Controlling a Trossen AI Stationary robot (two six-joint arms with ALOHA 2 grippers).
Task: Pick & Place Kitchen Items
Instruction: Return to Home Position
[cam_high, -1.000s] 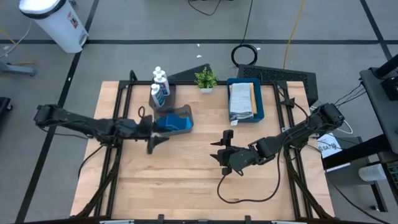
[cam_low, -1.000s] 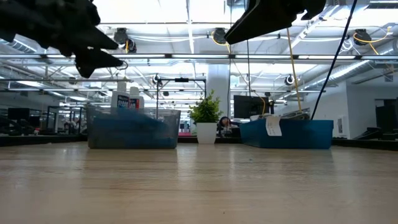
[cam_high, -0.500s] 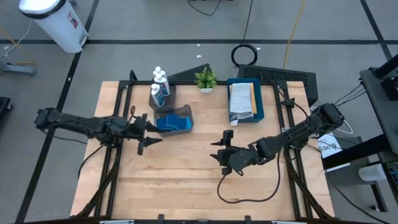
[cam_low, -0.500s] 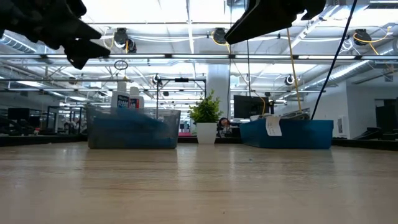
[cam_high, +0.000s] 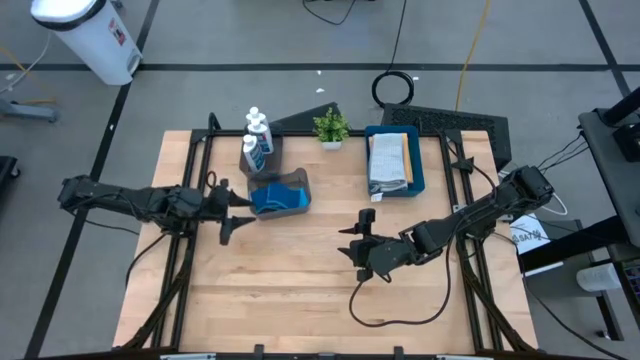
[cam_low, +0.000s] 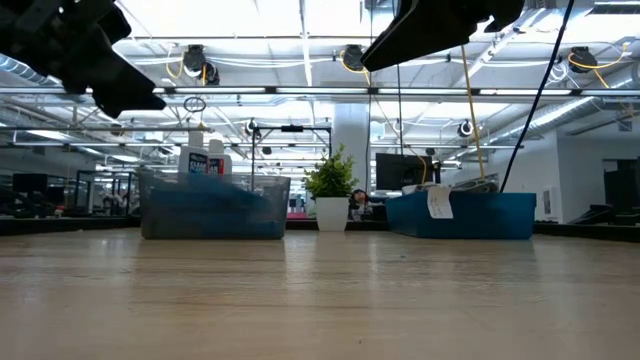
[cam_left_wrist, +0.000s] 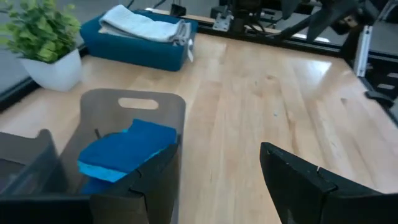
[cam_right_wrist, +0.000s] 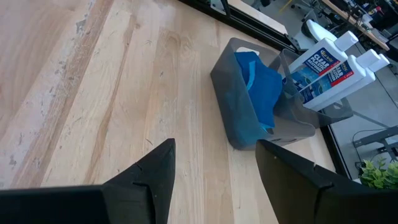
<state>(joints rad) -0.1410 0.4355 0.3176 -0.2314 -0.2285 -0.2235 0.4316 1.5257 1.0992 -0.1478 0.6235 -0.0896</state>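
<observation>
Cloths in bin beside left gripper

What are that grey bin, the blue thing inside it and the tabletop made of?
Bin: probably plastic, smoky and half see-through, since the blue shows through its wall. Cloth: seemingly soft fabric, folded in layers. Table: pale wood planks with visible grain and seams, and a smooth, low-sheen finish.
</observation>
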